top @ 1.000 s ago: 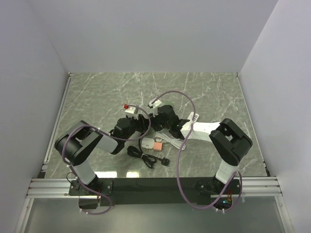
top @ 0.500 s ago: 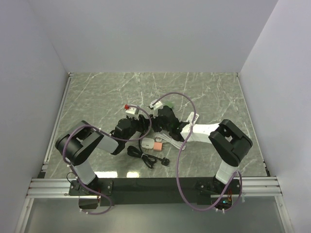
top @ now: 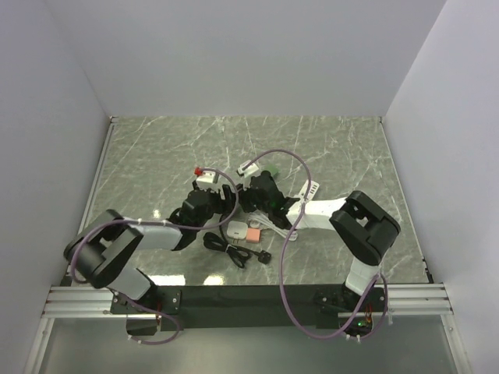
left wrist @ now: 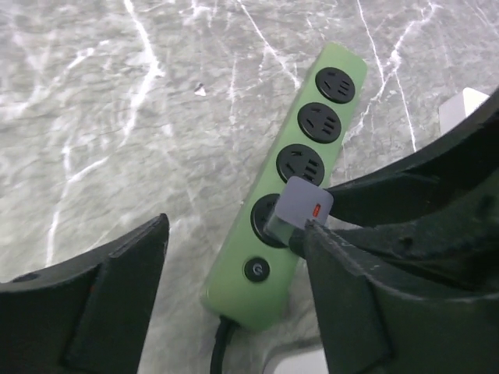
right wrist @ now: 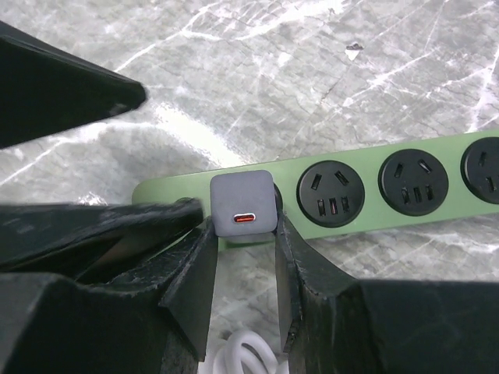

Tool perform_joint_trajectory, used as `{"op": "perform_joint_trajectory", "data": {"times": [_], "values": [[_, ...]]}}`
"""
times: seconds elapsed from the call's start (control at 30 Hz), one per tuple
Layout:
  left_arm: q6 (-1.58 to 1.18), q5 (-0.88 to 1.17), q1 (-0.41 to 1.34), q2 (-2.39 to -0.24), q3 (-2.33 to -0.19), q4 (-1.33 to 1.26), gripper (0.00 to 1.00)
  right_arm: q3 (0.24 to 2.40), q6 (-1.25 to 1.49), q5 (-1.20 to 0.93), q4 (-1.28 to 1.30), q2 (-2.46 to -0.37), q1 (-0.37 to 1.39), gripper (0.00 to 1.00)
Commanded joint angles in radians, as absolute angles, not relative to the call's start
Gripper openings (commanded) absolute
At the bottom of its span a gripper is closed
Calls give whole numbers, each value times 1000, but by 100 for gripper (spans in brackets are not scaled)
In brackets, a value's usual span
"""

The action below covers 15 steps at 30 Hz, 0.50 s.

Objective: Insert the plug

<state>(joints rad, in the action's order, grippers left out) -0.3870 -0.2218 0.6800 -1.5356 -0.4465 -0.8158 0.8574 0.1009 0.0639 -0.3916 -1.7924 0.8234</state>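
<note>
Now: right tool point(right wrist: 243, 234) clamped on grey plug point(right wrist: 244, 204), one finger each side. Plug sits at end socket of green power strip point(right wrist: 371, 191), next to round switch point(left wrist: 256, 270), slightly tilted; whether fully seated, cannot tell. Left tool point(left wrist: 234, 234) spread wide, gripping nothing, hovering over strip, just beside plug. Strip lies flat on marble desk point(left wrist: 117, 117).

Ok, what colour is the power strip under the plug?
The power strip is light green with black sockets; left wrist view shows it best.
</note>
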Motion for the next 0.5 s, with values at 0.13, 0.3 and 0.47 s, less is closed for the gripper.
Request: {"op": "perform_joint_trajectory", "data": {"times": [0.13, 0.3, 0.47], "values": [[-426, -271, 730, -1323, -422, -641, 83, 840, 253, -242, -176, -1997, 968, 0], [-446, -324, 710, -1201, -385, -594, 86, 983, 235, -201, -158, -2045, 1009, 0], [-456, -342, 681, -1134, -359, -551, 87, 1104, 224, -190, -138, -2100, 1038, 0]]}}
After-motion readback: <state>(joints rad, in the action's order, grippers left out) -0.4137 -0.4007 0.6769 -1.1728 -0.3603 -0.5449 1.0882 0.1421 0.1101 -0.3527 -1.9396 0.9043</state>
